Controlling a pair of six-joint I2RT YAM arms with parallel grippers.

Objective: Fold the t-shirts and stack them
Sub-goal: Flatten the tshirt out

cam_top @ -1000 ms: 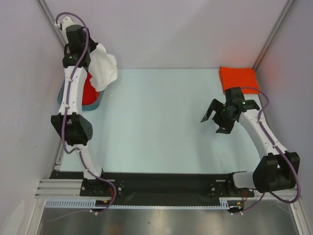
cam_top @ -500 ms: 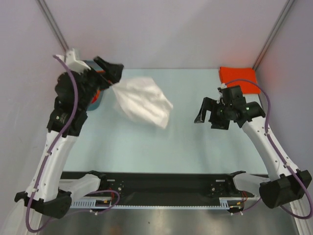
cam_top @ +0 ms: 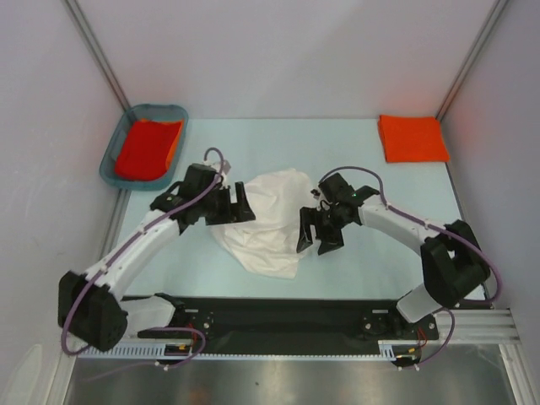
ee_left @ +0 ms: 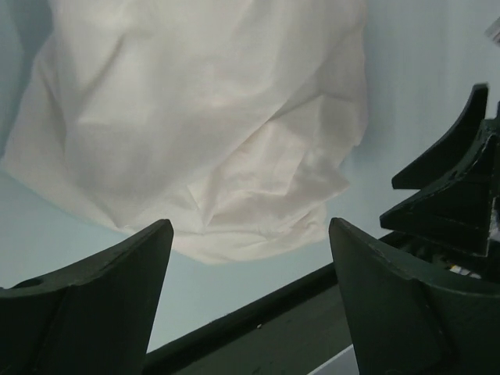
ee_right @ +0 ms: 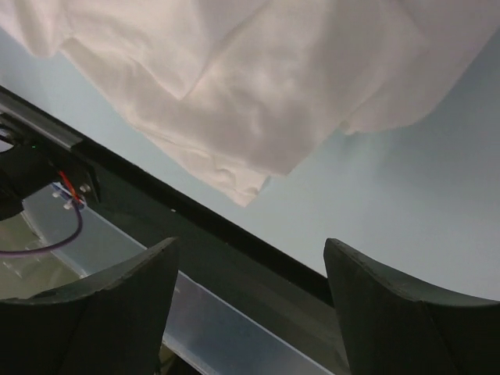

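A crumpled white t-shirt [cam_top: 268, 226] lies on the table's middle, no print showing. My left gripper [cam_top: 244, 210] hovers at its left edge, open, with nothing between the fingers [ee_left: 94, 301]; the wrist view shows the white t-shirt [ee_left: 203, 117] just beyond the tips. At the shirt's right edge my right gripper [cam_top: 311, 239] is open and empty too, the white t-shirt [ee_right: 258, 78] lying ahead of its fingers [ee_right: 402, 312]. A folded orange-red t-shirt [cam_top: 412, 137] rests at the back right. Another orange-red t-shirt [cam_top: 148, 148] lies in the basket.
The teal plastic basket [cam_top: 176, 112] stands at the back left by the wall. Side walls close in left and right. The black base rail [cam_top: 278, 312] runs along the near edge. My right gripper's black fingers [ee_left: 453, 180] show at the right of the left wrist view.
My left arm swung from the basket to the table's middle with the white t-shirt and let it go. My right gripper moved left to the shirt's right edge.
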